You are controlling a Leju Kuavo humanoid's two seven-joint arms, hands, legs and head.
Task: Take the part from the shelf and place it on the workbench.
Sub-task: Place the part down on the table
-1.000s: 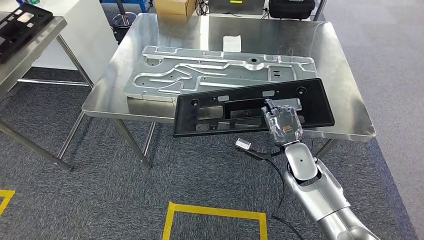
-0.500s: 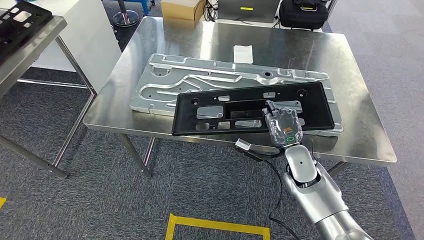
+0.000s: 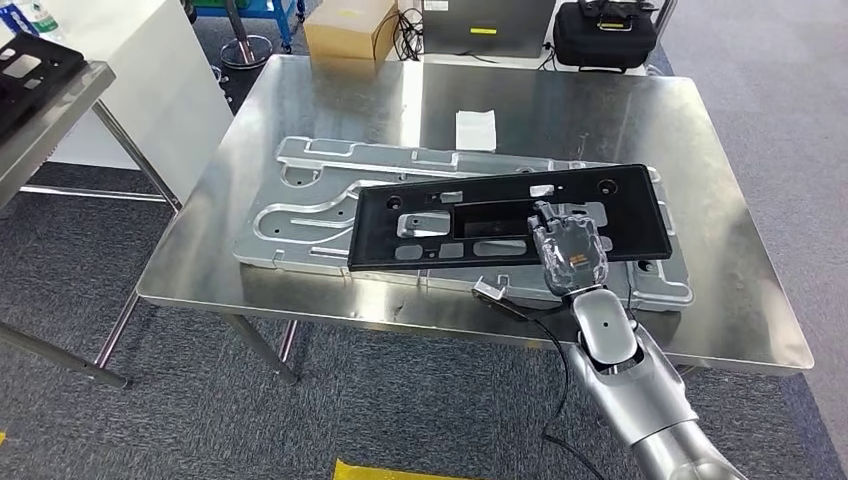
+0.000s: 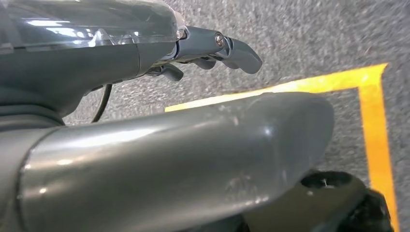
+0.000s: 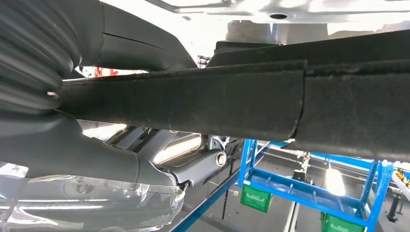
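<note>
Now the right hand holds the black part over the workbench.
Its fingers grip the near edge, so the part stays flat for setting down.

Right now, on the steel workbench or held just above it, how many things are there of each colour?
Black: 1, the long black plastic frame with cut-outs, held by the right hand over the bench.
Silver: 1, the large stamped silver metal panel lying flat on the steel workbench.
White: 1, the small white paper slip.
Total: 3
</note>
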